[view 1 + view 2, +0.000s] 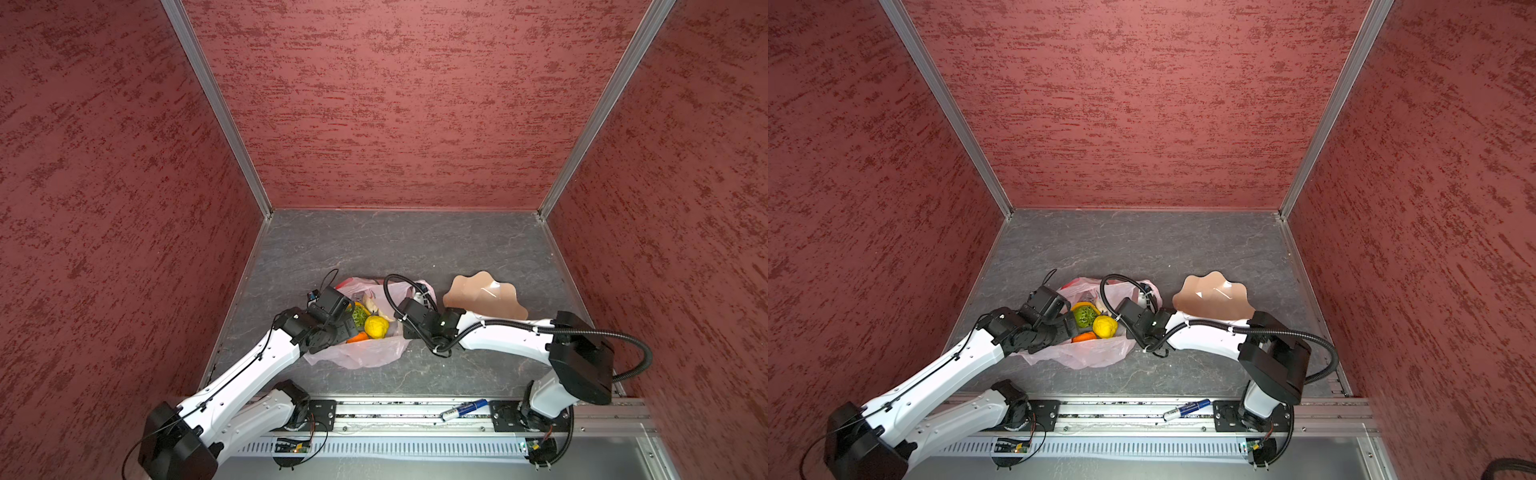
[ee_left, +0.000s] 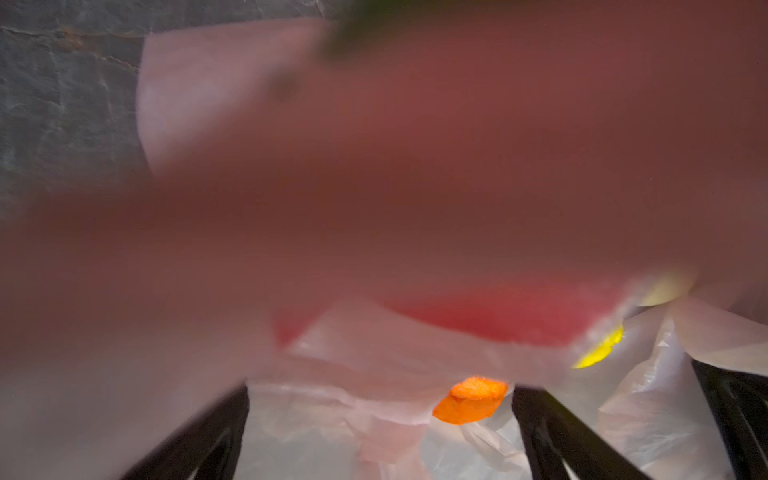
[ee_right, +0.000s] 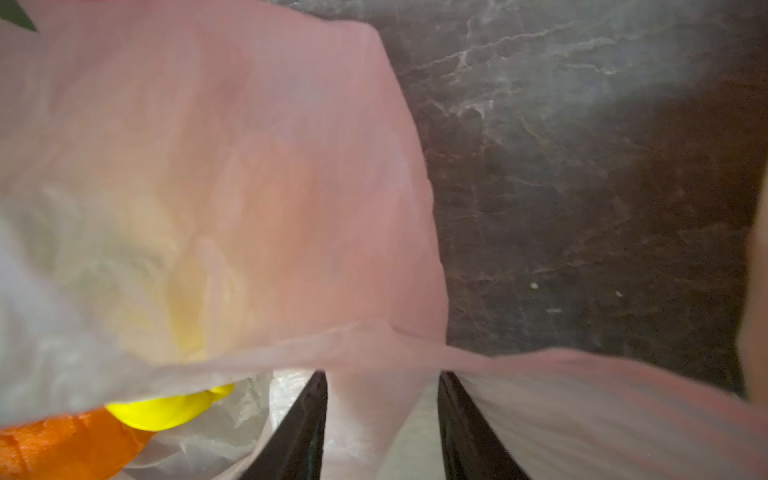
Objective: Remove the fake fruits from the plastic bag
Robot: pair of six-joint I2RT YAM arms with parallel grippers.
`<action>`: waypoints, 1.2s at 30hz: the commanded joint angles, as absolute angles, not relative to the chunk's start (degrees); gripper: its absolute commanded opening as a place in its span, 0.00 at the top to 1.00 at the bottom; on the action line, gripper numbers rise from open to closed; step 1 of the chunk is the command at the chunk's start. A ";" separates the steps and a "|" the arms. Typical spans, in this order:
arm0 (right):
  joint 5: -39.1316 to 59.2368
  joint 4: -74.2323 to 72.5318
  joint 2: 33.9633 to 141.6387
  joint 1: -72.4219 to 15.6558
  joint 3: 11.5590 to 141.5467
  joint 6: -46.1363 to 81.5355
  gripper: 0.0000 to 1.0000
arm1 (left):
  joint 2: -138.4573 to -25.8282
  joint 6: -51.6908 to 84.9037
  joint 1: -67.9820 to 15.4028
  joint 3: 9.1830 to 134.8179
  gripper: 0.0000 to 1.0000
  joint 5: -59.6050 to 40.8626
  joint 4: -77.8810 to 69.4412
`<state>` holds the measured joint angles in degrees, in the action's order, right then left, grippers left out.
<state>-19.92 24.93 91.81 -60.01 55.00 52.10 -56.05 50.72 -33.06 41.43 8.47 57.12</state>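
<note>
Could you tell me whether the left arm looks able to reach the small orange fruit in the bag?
Probably yes. The left hand is open at the plastic bag's mouth, and the orange fruit lies just ahead of its fingers, though a loose fold of film partly covers it.

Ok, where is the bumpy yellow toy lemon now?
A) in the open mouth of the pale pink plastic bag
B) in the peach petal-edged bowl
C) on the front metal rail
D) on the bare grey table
A: in both top views the yellow lemon lies in the open mouth of the pink plastic bag, beside the green textured ball; the peach bowl shows no fruit.
</note>
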 commanded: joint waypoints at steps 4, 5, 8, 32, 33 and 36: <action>-22.31 24.28 87.92 -58.00 49.87 53.77 0.55 | -56.80 50.56 -32.77 42.26 0.01 11.42 59.10; -21.96 23.30 87.52 -57.81 49.27 53.22 0.55 | -56.63 50.54 -32.83 42.32 0.01 11.38 59.24; -20.57 20.77 86.04 -57.89 48.97 50.37 0.56 | -55.91 50.61 -32.95 42.45 0.01 10.81 59.21; -9.06 23.05 89.18 -64.95 64.13 40.21 0.49 | -53.70 65.76 -58.96 34.48 0.01 6.40 55.82; -8.61 22.80 89.66 -65.03 64.48 40.17 0.49 | -54.19 66.80 -59.84 33.59 0.01 6.50 55.13; -7.72 23.09 91.63 -65.06 65.77 40.39 0.46 | -55.12 69.53 -62.32 31.93 0.01 7.14 52.75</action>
